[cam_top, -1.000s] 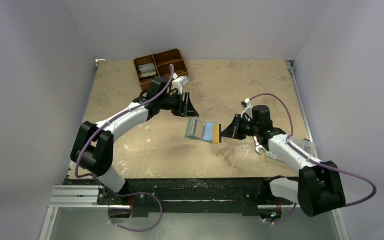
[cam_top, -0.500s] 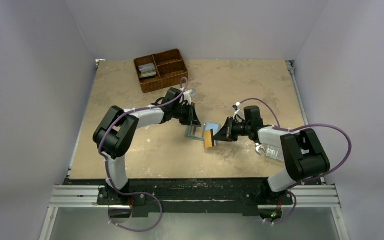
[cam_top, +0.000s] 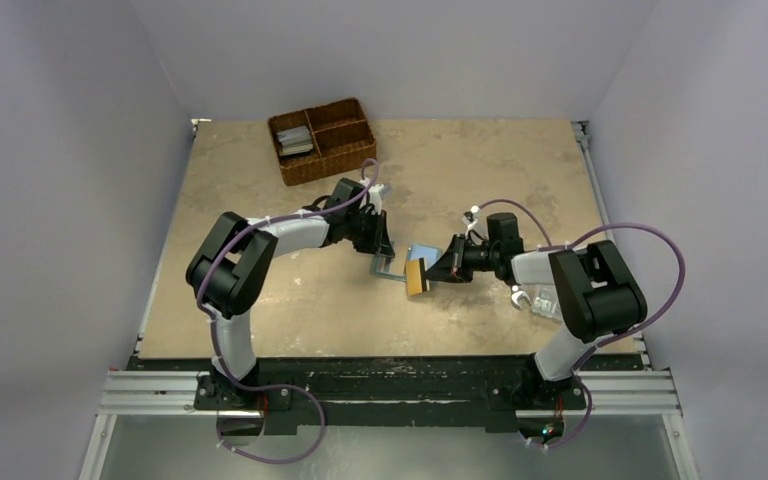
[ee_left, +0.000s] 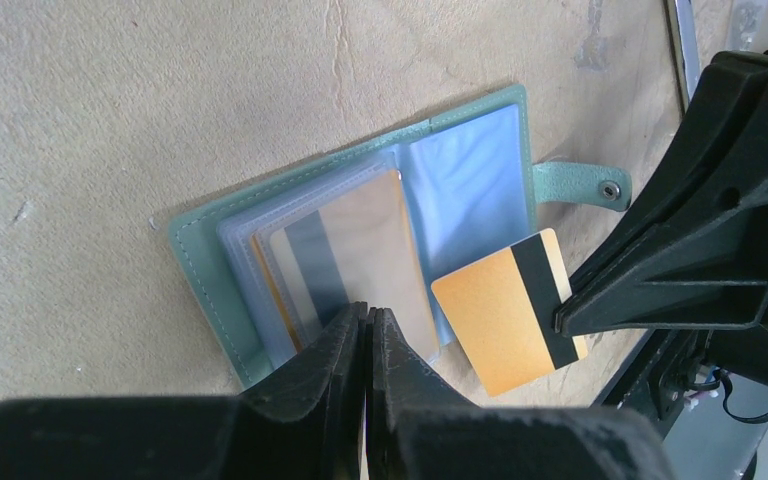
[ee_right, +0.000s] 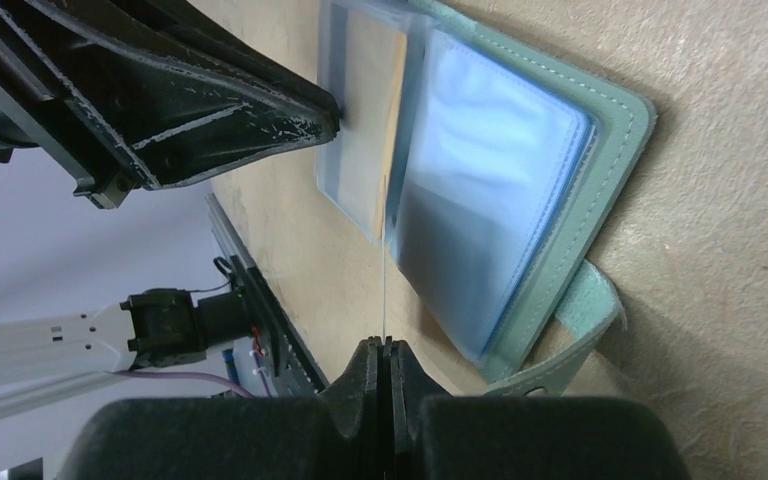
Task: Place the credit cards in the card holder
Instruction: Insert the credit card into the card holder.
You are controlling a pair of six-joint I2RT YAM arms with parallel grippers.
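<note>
We hold 1 yellow card (ee_left: 505, 310) beside the open card holder (ee_left: 465, 175), mid-frame on the desk (cam_top: 260, 300).
Right jaws clench its edge; left jaws pinch a sleeve (ee_left: 360, 250), likely steadying the pocket.

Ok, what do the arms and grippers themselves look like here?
The left arm and right arm have white shells between bulky black joints, each trailed by a purple cable. The left gripper and right gripper are black, with wedge-shaped fingers tapering to thin tips.
</note>
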